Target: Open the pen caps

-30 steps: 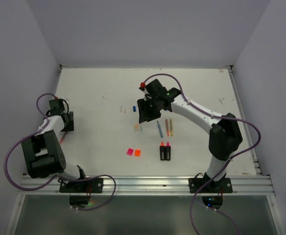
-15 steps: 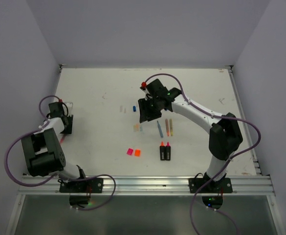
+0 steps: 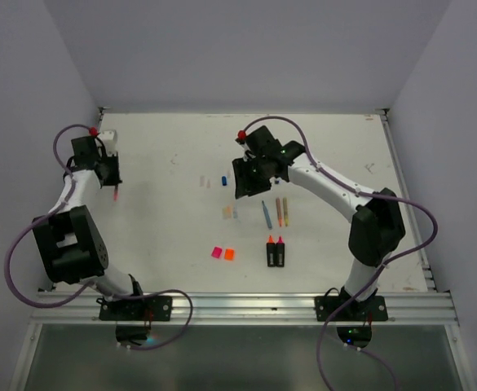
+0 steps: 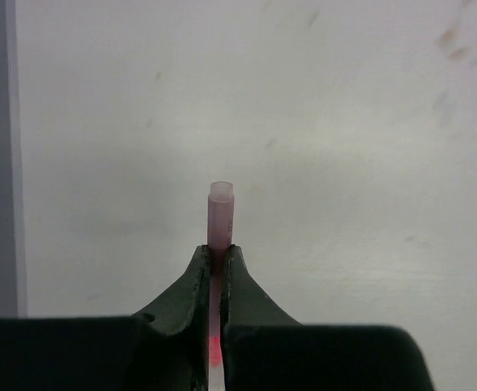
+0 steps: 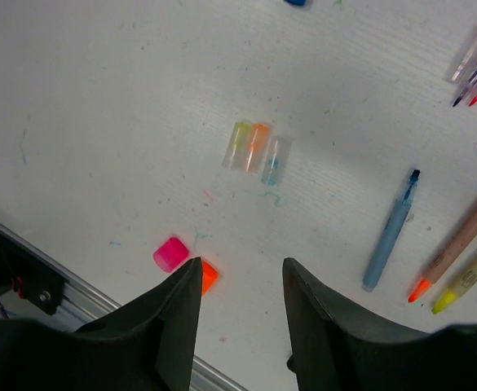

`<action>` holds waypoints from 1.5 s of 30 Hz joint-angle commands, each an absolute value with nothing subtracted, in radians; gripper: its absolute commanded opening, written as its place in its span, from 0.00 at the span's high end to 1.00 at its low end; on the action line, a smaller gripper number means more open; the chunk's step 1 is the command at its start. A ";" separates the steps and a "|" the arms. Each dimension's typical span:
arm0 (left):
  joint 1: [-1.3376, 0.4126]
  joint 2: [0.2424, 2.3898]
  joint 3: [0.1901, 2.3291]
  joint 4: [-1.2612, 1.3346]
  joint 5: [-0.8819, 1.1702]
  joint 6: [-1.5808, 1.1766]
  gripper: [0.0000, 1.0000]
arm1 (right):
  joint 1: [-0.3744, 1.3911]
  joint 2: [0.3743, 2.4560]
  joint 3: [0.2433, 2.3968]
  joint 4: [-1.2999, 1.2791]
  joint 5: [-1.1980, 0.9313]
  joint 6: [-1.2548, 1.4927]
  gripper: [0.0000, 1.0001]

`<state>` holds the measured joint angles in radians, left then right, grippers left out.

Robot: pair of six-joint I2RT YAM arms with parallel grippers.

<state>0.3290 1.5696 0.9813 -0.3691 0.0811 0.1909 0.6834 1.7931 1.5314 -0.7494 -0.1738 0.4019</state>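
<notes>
Left arm swung off the mid-left edge to the far-left corner of the table [image 3: 165, 232] since a second ago; its jaws, wide then, have come together. Left gripper [image 4: 217, 257] now clamped on a thin pink pen [image 4: 221, 213], fingertips pinching it just below its pale, rimmed end, which sticks out past them over bare tabletop. Cannot tell whether that end is cap or barrel. Right arm barely shifted, a little toward the far side. Right gripper [image 5: 240, 273] hangs above the middle of the table, fingers apart, nothing between them. Loose caps lie below it: three thin-pen caps [image 5: 257, 148] side by side and touching, one yellow-green, one orange, one clear bluish. Nearer the arms, pink highlighter cap [image 5: 170, 253] and orange highlighter cap [image 5: 209, 275] just beside each other, the orange one partly hidden behind a finger. Blue cap [image 3: 224, 180] sits alone farther back. Uncapped blue pen [image 5: 391, 232] lies right of the thin caps, with orange- and yellow-tipped pens beyond it. Two black highlighter bodies [image 3: 275, 253] lie side by side, bare tips pointing away from the arms.
</notes>
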 commanded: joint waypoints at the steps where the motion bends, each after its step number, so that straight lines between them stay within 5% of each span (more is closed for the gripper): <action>1: 0.255 1.491 1.147 -0.319 0.364 0.039 1.00 | 0.654 1.758 1.624 -0.784 -0.142 0.397 0.53; 2: 0.214 1.482 1.158 -0.280 0.484 0.008 1.00 | 0.609 1.756 1.626 -0.784 -0.170 0.423 0.51; 5: 0.143 1.457 1.111 -0.051 0.698 -0.284 1.00 | 0.456 1.755 1.545 -0.689 -0.448 0.550 0.25; 6: 0.124 1.448 1.091 0.021 0.721 -0.351 1.00 | 0.422 1.755 1.475 -0.590 -0.530 0.586 0.05; 8: 0.054 1.442 1.011 0.213 0.771 -0.533 1.00 | 0.382 1.721 1.425 -0.500 -0.643 0.649 0.01; 20: -0.184 1.381 0.879 0.497 0.721 -1.015 1.00 | 0.416 1.612 1.425 -0.333 -0.753 0.661 0.02; 31: -0.233 1.402 0.841 0.543 0.704 -1.267 1.00 | 0.474 1.569 1.325 -0.158 -0.775 0.673 0.38; 45: -0.291 1.410 0.821 0.545 0.735 -1.302 1.00 | 0.503 1.680 1.442 -0.155 -0.732 0.684 0.51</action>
